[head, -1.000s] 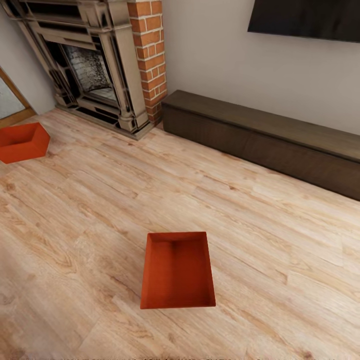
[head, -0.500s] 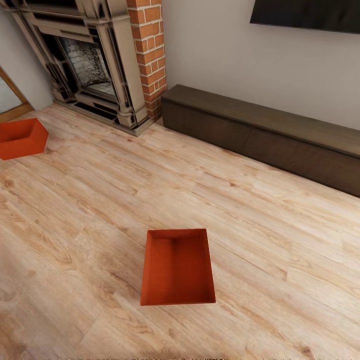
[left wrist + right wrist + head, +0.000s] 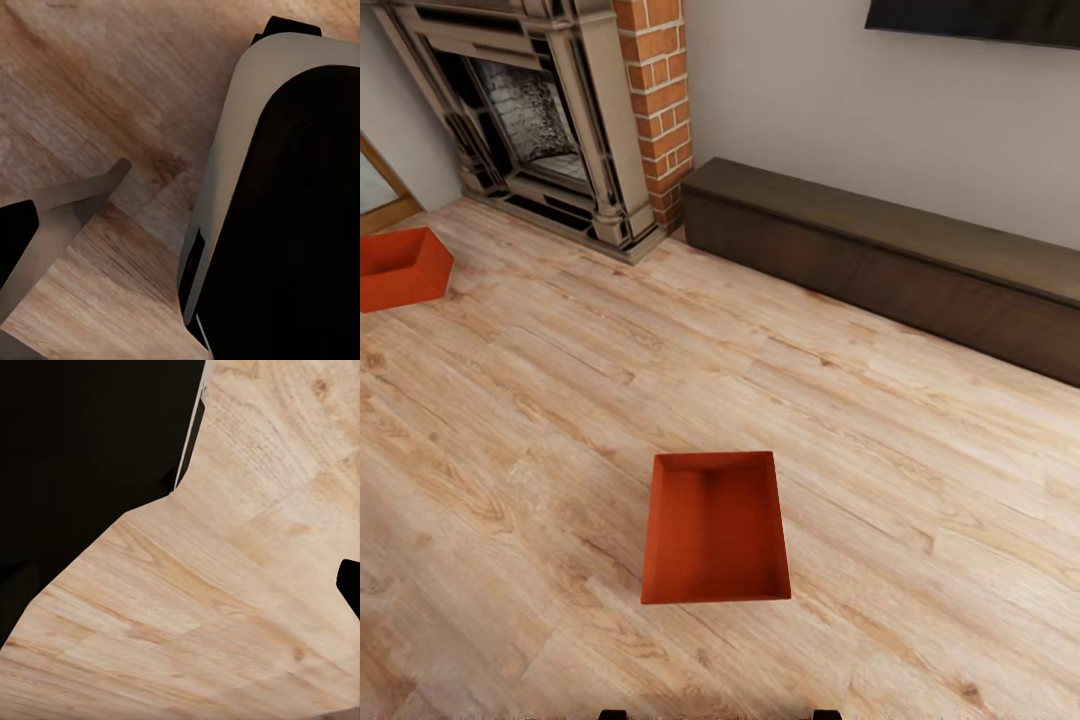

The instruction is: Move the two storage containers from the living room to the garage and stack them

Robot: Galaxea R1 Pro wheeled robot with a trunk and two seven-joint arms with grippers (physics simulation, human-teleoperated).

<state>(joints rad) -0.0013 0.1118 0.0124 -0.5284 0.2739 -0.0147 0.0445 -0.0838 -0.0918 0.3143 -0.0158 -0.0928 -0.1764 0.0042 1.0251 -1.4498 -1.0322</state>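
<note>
Storage container (image 3: 715,530), red-orange and open-topped, sits on the light wood-plank floor (image 3: 920,470) well in front of the long dark cabinet (image 3: 880,255). Its twin (image 3: 400,265) lies far off beside the brick fireplace (image 3: 560,110), opposite the cabinet. Plain, smooth walls look stiff and probably light but slippery, so I judge both my arms should clamp the near bin's two long sides. My wrist views show blurred floor planks; I cannot tell how far either claw is open, and neither holds anything visible.
</note>
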